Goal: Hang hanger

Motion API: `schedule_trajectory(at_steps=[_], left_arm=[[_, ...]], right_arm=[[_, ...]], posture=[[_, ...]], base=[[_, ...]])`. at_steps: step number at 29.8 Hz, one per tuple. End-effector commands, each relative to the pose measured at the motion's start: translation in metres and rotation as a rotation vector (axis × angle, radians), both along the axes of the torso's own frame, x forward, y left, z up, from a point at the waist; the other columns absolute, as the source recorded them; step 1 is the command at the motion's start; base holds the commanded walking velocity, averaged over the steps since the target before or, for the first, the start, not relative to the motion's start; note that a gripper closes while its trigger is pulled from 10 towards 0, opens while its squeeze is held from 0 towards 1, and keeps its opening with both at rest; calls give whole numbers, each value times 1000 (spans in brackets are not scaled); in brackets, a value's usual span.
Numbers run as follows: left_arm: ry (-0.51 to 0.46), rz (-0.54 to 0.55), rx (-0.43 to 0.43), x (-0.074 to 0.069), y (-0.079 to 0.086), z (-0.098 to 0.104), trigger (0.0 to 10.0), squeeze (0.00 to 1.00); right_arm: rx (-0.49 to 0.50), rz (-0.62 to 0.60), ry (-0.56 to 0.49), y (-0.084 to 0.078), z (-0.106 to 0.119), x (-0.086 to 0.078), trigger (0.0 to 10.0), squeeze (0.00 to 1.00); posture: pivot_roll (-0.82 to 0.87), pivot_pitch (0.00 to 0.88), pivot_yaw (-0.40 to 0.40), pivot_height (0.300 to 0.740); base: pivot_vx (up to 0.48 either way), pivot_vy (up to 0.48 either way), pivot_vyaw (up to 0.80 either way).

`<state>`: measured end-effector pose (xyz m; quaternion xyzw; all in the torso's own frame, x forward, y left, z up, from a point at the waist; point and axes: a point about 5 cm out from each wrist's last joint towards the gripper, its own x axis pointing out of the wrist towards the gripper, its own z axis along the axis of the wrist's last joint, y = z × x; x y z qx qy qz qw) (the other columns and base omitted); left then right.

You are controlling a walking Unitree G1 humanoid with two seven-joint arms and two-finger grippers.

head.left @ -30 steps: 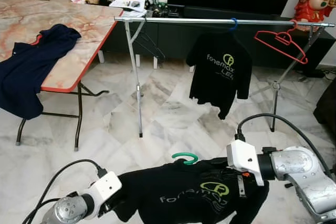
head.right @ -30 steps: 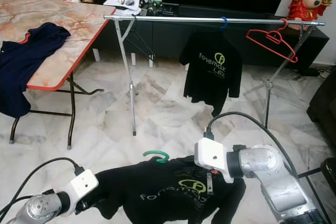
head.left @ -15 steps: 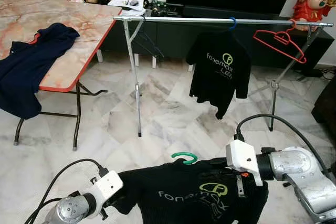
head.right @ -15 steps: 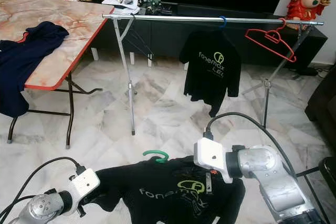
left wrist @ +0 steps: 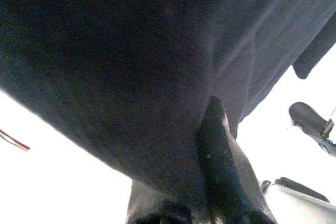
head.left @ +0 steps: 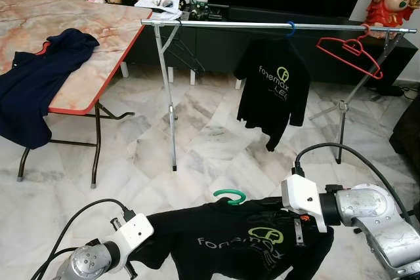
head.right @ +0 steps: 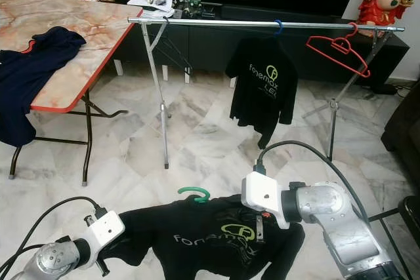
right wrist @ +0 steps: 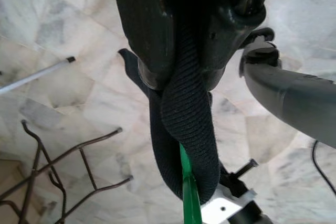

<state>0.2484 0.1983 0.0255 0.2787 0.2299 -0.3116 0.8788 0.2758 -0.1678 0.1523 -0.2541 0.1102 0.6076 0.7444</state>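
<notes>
While both grippers clamp the shirt, left (head.left: pixel 134 261) apparently by the shoulder and right (right wrist: pixel 184 85) plainly by the collar, the hanger (head.left: pixel 230 196) lies spread between them, hook toward the rail (head.left: pixel 275 25) far ahead above, nearer the right arm.

The green hanger (head.left: pixel 230 196) shows just its hook, the rest hidden under the black shirt (head.left: pixel 236 247); the shirt's near hem is cut off
</notes>
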Motion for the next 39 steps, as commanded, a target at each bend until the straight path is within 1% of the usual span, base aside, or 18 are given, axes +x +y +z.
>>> schedule_trajectory(at_steps=[1,4,7,12,13,14,16,20,23,25,26,28,31,32,33,34,37,39], left_arm=[[9,-9,4,-4,-1,-3,0,0],[3,7,11,-4,4,-2,0,0],[-28,40,25,1,10,2,0,0],[-55,133,92,8,26,4,0,0],[-55,133,92,8,26,4,0,0],[-53,165,115,8,30,2,0,0],[-39,182,142,7,33,-1,0,0],[11,166,141,1,31,-8,0,0],[132,126,165,-11,31,-20,0,0],[151,118,173,-14,31,-22,0,0],[234,107,193,-24,33,-30,0,0],[286,108,197,-30,33,-35,0,0],[334,80,174,-36,29,-36,0,0],[357,50,133,-39,23,-36,0,0],[357,50,133,-39,23,-36,0,0],[362,49,106,-39,18,-36,0,0],[358,55,97,-39,17,-35,0,0],[372,25,79,-39,14,-34,0,0]], right_arm=[[21,-13,-47,0,8,4,10000,0],[28,-44,-64,1,8,7,10000,0],[23,-56,-68,0,6,7,10000,0],[2,-143,-133,-9,9,17,10000,0],[2,-143,-133,-9,9,17,10000,0],[-1,-167,-148,-12,10,19,10000,0],[-2,-183,-158,-14,10,20,10000,0],[27,-228,-195,-16,14,24,10000,0],[93,-306,-255,-14,24,35,10000,0],[104,-318,-263,-14,25,37,10000,0],[151,-378,-305,-14,32,44,10000,0],[193,-428,-347,-14,39,49,10000,0],[290,-498,-390,-13,51,55,10000,0],[413,-565,-390,-12,61,59,10000,0],[413,-565,-390,-12,61,59,10000,0],[489,-587,-366,-11,65,59,10000,0],[530,-570,-336,-9,65,56,10000,0],[596,-555,-310,-3,65,52,10000,0]], posture=[[40,123,-72,740],[44,126,-64,740],[48,128,-62,740],[46,130,-58,740],[46,130,-58,740],[47,128,-58,740],[45,128,-59,740],[48,126,-62,740],[52,125,-62,740],[52,125,-62,740],[55,119,-63,740],[54,120,-64,740],[57,119,-65,740],[52,125,-69,740],[52,125,-69,740],[55,122,-70,740],[57,118,-70,740],[57,114,-68,740]], base=[[0,0,0],[0,0,0],[0,0,0],[0,0,0],[0,0,0],[0,0,0],[0,0,0],[0,0,0],[0,0,0],[0,0,0],[0,0,0],[0,0,0],[0,0,0],[0,0,0],[0,0,0],[0,0,0],[0,0,0],[0,0,0]])
